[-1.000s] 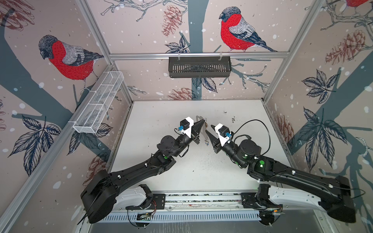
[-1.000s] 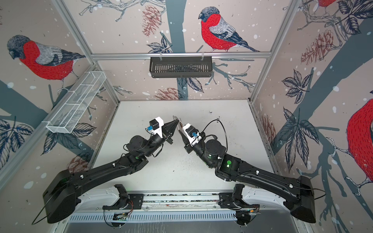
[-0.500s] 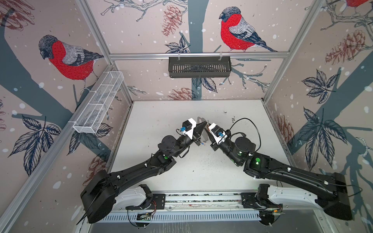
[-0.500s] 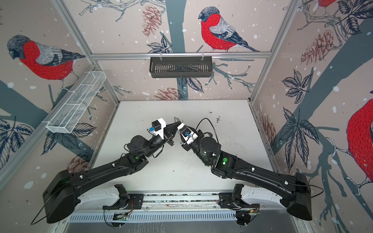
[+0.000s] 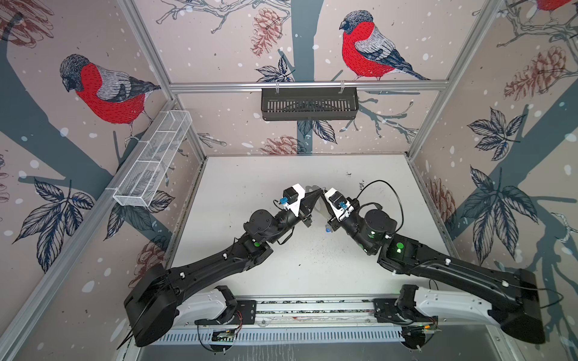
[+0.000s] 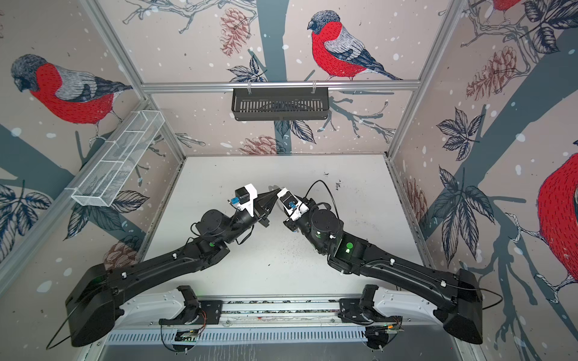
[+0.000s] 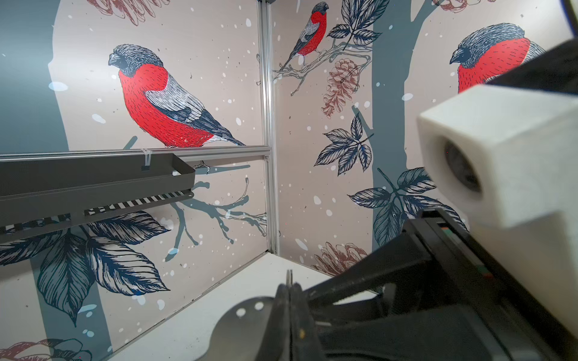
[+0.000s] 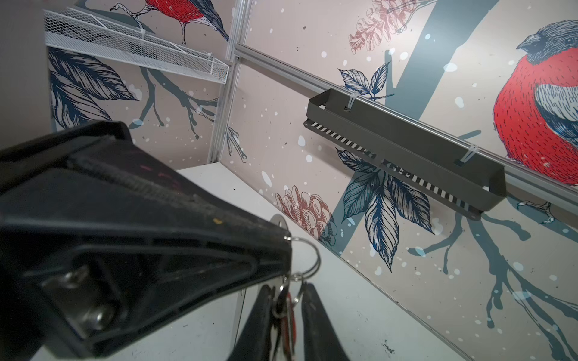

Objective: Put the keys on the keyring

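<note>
Left gripper (image 7: 289,283), in from 8 o'clock, pressed shut on flat grey D-shaped plate keyring (image 7: 237,318), aloft over centre of white table (image 5: 250,175). Right gripper (image 8: 287,289), from 4 o'clock, brackets silver keys with red-orange tag (image 8: 289,315); actual pinch undeterminable. Risk judged: sideways tug slips plate from thin edge hold

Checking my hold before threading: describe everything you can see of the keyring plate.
The keyring is a flat grey plate, see-through in a top view, with small holes along its rounded edge. The shut left gripper clamps it. In the right wrist view a thin metal ring loops from its tip to smaller rings and the red-tagged keys.
</note>
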Controlling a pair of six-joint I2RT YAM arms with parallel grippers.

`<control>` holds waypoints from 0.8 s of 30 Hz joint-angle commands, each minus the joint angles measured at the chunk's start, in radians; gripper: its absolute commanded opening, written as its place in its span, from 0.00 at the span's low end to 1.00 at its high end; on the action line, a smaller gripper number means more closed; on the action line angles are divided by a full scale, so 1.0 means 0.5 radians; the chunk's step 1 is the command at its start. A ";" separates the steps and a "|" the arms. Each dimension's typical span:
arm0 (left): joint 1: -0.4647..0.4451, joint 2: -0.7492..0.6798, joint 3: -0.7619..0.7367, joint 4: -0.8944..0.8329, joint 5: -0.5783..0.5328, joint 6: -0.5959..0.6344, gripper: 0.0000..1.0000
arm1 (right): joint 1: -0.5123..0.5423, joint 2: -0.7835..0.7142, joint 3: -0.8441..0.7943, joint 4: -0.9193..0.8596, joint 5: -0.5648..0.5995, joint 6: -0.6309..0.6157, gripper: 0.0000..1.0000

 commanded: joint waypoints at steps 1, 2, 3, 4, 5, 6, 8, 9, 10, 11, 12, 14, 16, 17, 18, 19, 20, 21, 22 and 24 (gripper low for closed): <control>-0.004 -0.004 0.020 0.043 0.035 0.015 0.00 | -0.006 0.002 0.015 0.007 -0.037 -0.007 0.16; -0.003 -0.005 0.020 0.039 0.034 0.017 0.00 | -0.005 0.004 0.014 0.005 -0.040 -0.005 0.15; -0.003 -0.003 0.019 0.039 0.029 0.018 0.00 | -0.005 0.000 0.015 0.004 -0.041 -0.004 0.14; -0.003 -0.006 0.021 0.040 0.024 0.020 0.00 | -0.006 -0.002 0.015 0.003 -0.047 0.002 0.13; -0.004 -0.009 0.020 0.037 0.021 0.021 0.00 | -0.009 -0.005 0.017 0.001 -0.051 0.002 0.12; -0.004 -0.008 0.021 0.035 0.017 0.024 0.00 | -0.007 -0.009 0.014 0.002 -0.057 0.004 0.12; -0.004 -0.009 0.014 0.035 0.006 0.025 0.00 | -0.007 -0.015 0.016 -0.002 -0.068 0.008 0.11; -0.004 -0.009 0.014 0.034 0.002 0.024 0.00 | -0.007 -0.019 0.014 0.000 -0.073 0.010 0.10; -0.004 -0.009 0.012 0.036 0.001 0.027 0.00 | -0.007 -0.020 0.014 -0.001 -0.079 0.014 0.09; -0.004 -0.012 0.008 0.037 -0.003 0.027 0.00 | -0.011 -0.026 0.013 -0.001 -0.086 0.014 0.09; -0.004 -0.010 0.007 0.036 0.000 0.024 0.00 | -0.010 -0.024 0.013 0.001 -0.092 0.013 0.08; -0.004 -0.012 0.005 0.037 0.004 0.024 0.00 | -0.013 -0.024 0.011 0.000 -0.107 0.012 0.07; -0.004 -0.009 0.003 0.038 0.005 0.021 0.00 | -0.016 -0.022 0.009 0.000 -0.124 0.001 0.05; -0.004 -0.010 0.003 0.039 0.008 0.019 0.00 | -0.014 -0.018 0.009 0.000 -0.135 -0.007 0.03; -0.005 -0.010 0.002 0.039 0.008 0.017 0.00 | -0.014 -0.015 0.008 0.000 -0.141 -0.007 0.03; -0.005 -0.009 0.004 0.040 0.012 0.015 0.00 | -0.014 -0.010 0.008 -0.001 -0.153 -0.016 0.02; -0.004 -0.007 0.003 0.040 0.014 0.012 0.00 | -0.016 -0.003 0.009 -0.002 -0.170 -0.019 0.02; -0.005 -0.004 0.004 0.041 0.017 0.008 0.00 | -0.014 0.000 0.013 -0.005 -0.182 -0.025 0.02; -0.004 -0.002 0.004 0.043 0.024 0.006 0.00 | -0.013 0.006 0.009 -0.002 -0.195 -0.031 0.02; -0.005 0.002 0.002 0.043 0.030 0.003 0.00 | -0.014 0.015 0.015 -0.002 -0.194 -0.032 0.08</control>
